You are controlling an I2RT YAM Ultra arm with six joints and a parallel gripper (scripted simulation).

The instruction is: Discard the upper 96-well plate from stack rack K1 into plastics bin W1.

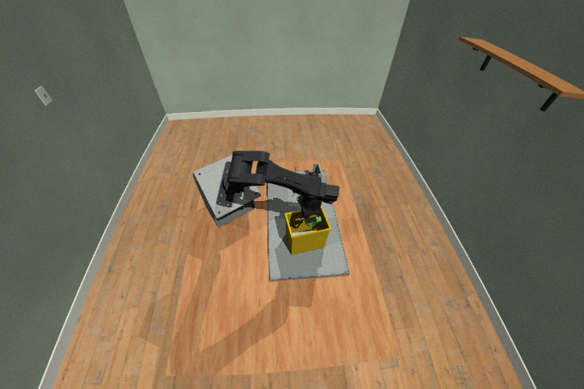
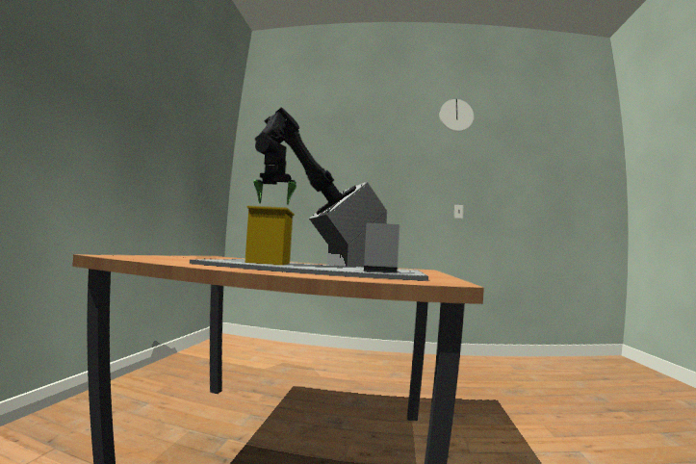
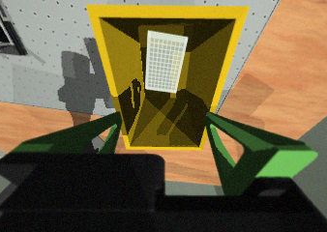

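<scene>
Gripper [image 3: 163, 128] spread, empty, over plastics bin W1 [image 3: 100, 58] mouth | 96-well plate [image 3: 165, 61] lies inside, below rim

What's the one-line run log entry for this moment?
gripper: open, empty | white 96-well plate: inside yellow plastics bin | bin: upright

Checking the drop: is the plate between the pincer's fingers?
No, the plate lies down inside the bin, under the open pincer.
</scene>
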